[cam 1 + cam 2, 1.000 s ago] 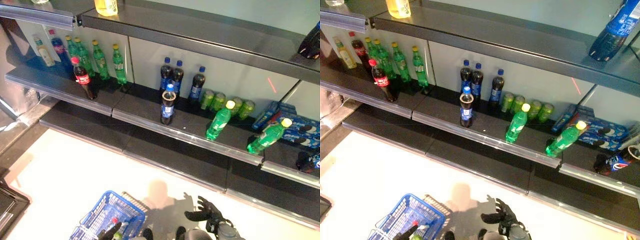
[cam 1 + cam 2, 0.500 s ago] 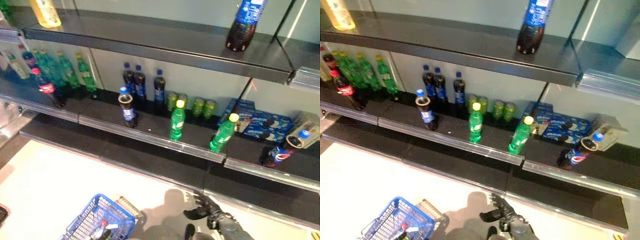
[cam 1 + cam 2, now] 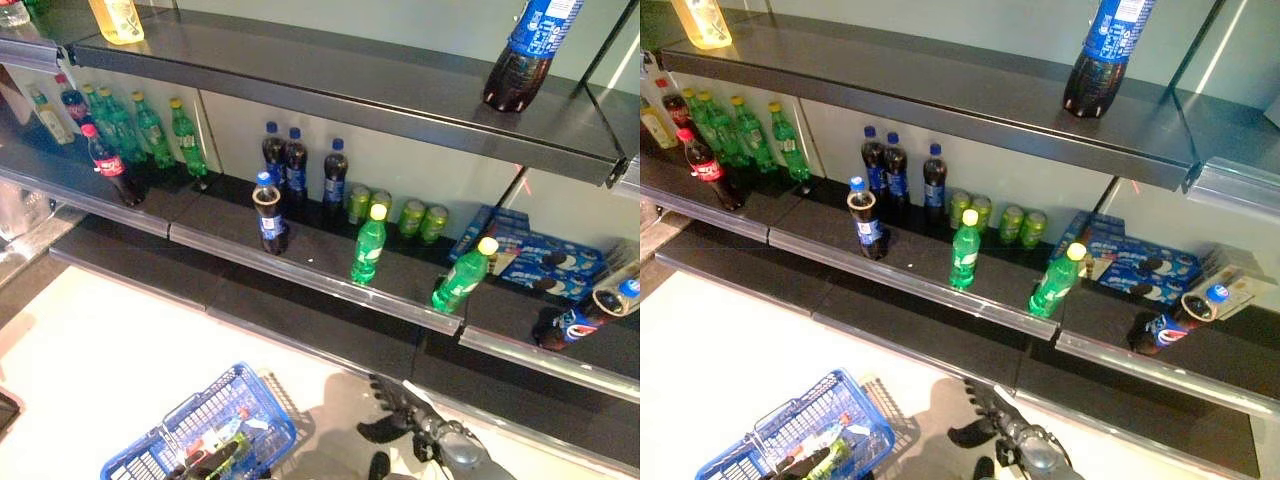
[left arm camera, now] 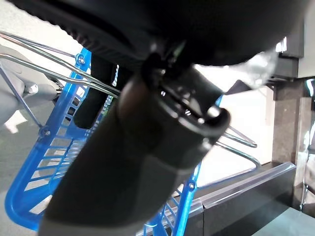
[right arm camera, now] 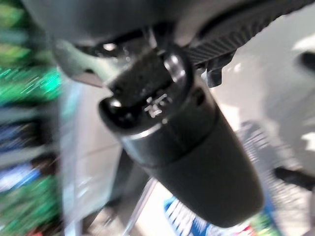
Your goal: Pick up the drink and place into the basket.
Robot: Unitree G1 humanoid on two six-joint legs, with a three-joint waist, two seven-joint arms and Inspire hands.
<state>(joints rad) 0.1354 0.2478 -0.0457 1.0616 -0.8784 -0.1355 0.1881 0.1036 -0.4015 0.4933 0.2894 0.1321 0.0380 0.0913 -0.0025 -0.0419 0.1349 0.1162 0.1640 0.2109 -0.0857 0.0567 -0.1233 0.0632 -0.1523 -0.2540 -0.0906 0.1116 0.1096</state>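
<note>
My head turns right since before. My open, empty right hand (image 3: 400, 418) reaches toward the green plastic bottle (image 3: 368, 245). My left hand (image 3: 205, 465) holds the blue wire basket (image 3: 262, 405), drinks already inside.

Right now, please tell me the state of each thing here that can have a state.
blue basket: held in the left hand, already holds drinks.
right hand: open, empty, low above the floor.
left hand: closed, holding the basket.
dark cola bottle: upright at the shelf front.
two green bottles: upright near the shelf edge.
large cola bottle: upright on the top shelf.
</note>
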